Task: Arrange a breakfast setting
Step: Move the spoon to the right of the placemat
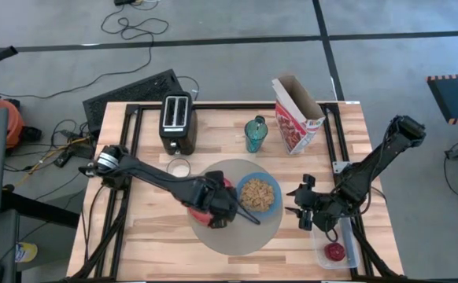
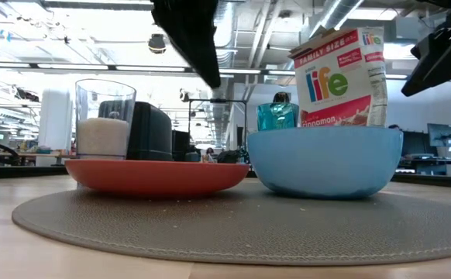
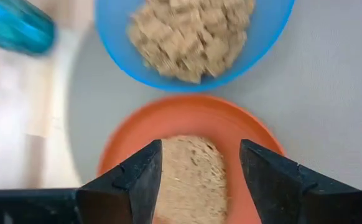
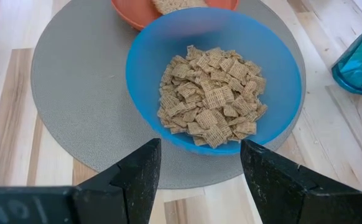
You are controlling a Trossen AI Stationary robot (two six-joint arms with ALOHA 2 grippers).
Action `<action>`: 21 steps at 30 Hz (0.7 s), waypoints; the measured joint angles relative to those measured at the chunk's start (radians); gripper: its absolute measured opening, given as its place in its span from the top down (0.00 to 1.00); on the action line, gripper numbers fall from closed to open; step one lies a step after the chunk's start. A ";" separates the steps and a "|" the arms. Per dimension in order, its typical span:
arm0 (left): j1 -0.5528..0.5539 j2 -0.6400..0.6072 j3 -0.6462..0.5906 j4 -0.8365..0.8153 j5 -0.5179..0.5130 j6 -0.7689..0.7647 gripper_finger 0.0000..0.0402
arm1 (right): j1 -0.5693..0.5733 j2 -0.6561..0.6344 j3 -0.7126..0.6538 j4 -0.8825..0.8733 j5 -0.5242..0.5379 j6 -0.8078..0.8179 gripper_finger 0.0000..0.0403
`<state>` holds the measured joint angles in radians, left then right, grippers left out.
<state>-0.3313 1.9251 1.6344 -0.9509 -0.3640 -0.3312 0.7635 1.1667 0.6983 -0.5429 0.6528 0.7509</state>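
Note:
A round grey mat (image 1: 233, 236) lies mid-table. On it stand a red-orange plate (image 3: 187, 115) with a toast slice (image 3: 192, 174) and a blue bowl (image 4: 212, 37) of cereal. My left gripper (image 3: 199, 155) is open above the plate, one finger on either side of the toast and clear of it; it also shows in the high view (image 1: 225, 211). My right gripper (image 1: 301, 203) is open and empty just off the mat's right edge, facing the bowl. A teal tumbler (image 1: 255, 134) and a small clear glass (image 1: 179, 167) holding something white stand behind the mat. The spoon does not show plainly.
A black toaster (image 1: 178, 122) stands at the far left and a red-and-white cereal box (image 1: 296, 114) at the far right. A small red fruit (image 1: 336, 251) lies in a clear tray at the near right corner. Bare wood shows left of the mat.

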 joint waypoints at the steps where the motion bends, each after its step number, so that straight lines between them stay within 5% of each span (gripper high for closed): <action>1: -0.009 -0.009 0.000 0.002 -0.032 0.006 0.50 | 0.000 0.000 0.000 0.000 0.000 0.000 0.38; 5: -0.038 -0.040 0.000 0.026 -0.137 0.048 0.50 | 0.000 0.000 0.000 0.005 0.014 0.000 0.38; 13: -0.014 -0.044 -0.010 0.180 0.010 0.191 0.52 | 0.001 0.000 0.000 0.008 0.058 0.000 0.38; 21: 0.033 -0.127 -0.265 0.521 0.117 0.216 0.52 | 0.000 0.000 0.000 0.029 0.095 -0.001 0.38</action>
<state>-0.2985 1.7982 1.3694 -0.4295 -0.2470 -0.1148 0.7637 1.1664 0.6983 -0.5137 0.7478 0.7504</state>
